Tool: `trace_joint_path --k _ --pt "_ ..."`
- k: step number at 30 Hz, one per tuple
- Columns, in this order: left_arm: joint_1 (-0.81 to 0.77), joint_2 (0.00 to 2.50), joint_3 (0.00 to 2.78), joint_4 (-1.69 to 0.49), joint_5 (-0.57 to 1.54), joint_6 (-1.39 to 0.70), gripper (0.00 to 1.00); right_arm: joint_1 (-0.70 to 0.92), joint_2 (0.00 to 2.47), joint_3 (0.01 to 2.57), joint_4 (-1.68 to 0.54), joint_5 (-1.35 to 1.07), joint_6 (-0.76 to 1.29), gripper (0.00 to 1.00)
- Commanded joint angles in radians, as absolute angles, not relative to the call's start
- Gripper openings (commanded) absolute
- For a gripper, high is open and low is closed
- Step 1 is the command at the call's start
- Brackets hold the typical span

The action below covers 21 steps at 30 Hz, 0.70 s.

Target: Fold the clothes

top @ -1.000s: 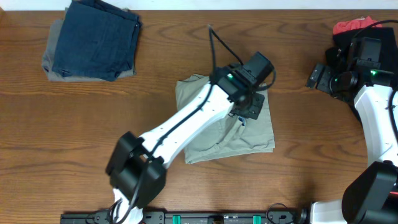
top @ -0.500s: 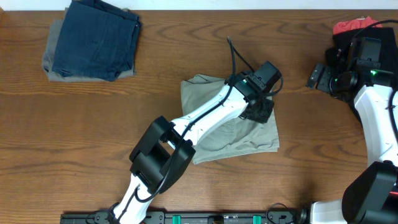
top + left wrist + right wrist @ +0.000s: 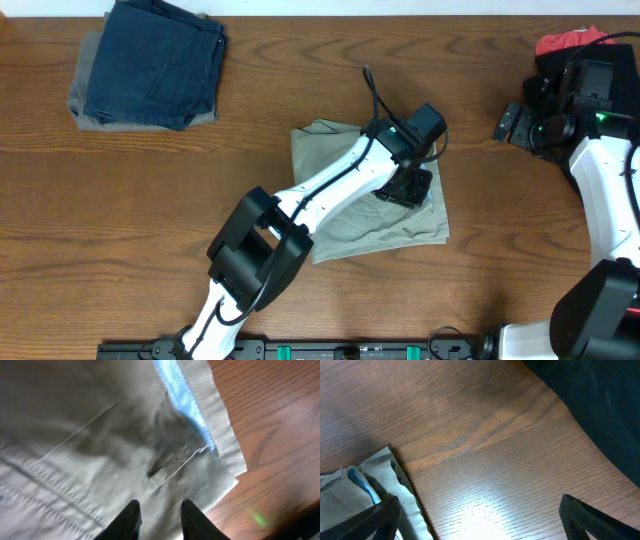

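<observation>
The khaki shorts (image 3: pixel 345 215) lie folded to a nearly square packet at the centre of the table (image 3: pixel 500 280), turned slightly so that no edge runs parallel to the table edge. No clear long axis can be read. The waistband edge, with its light blue lining (image 3: pixel 182 395), faces the right arm.

The left hand (image 3: pixel 408 187) is over the right part of the packet. In the left wrist view its fingers (image 3: pixel 131 517) stand a narrow gap apart with only flat cloth showing between them. Contact with the cloth cannot be told. The left arm covers the middle of the shorts in the overhead view.

The right hand (image 3: pixel 515 122) is at the right of the table, well apart from the shorts, with its fingers spread wide and nothing between them.

A dark blue denim piece (image 3: pixel 155 60) lies on a grey piece (image 3: pixel 85 95) at the far left corner. A coral-red piece (image 3: pixel 558 42) is partly hidden behind the right arm.

The table is brown wood with visible grain.
</observation>
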<state>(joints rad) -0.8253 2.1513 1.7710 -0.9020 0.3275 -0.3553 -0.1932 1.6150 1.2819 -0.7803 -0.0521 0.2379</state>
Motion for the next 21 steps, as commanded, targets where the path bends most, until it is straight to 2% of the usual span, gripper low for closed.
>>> trace_joint_path --k 1,4,7,13,21 --pt "-0.809 2.098 1.769 -0.931 0.332 -0.353 0.33 -0.196 1.617 1.296 -0.779 -0.049 0.25 0.99" --pt "-0.827 2.11 1.766 -0.942 0.332 -0.353 0.51 -0.196 1.617 1.296 -0.779 -0.049 0.25 0.99" --pt "-0.845 2.112 1.765 -0.889 0.319 -0.345 0.61 -0.196 1.617 1.296 -0.779 -0.049 0.25 0.99" --pt "-0.841 2.117 1.765 -0.73 0.228 -0.384 0.62 -0.196 1.617 1.296 -0.779 -0.049 0.25 0.99" --pt "-0.841 2.188 1.765 -0.664 0.09 -0.414 0.63 -0.196 1.617 1.296 -0.779 -0.049 0.25 0.99"
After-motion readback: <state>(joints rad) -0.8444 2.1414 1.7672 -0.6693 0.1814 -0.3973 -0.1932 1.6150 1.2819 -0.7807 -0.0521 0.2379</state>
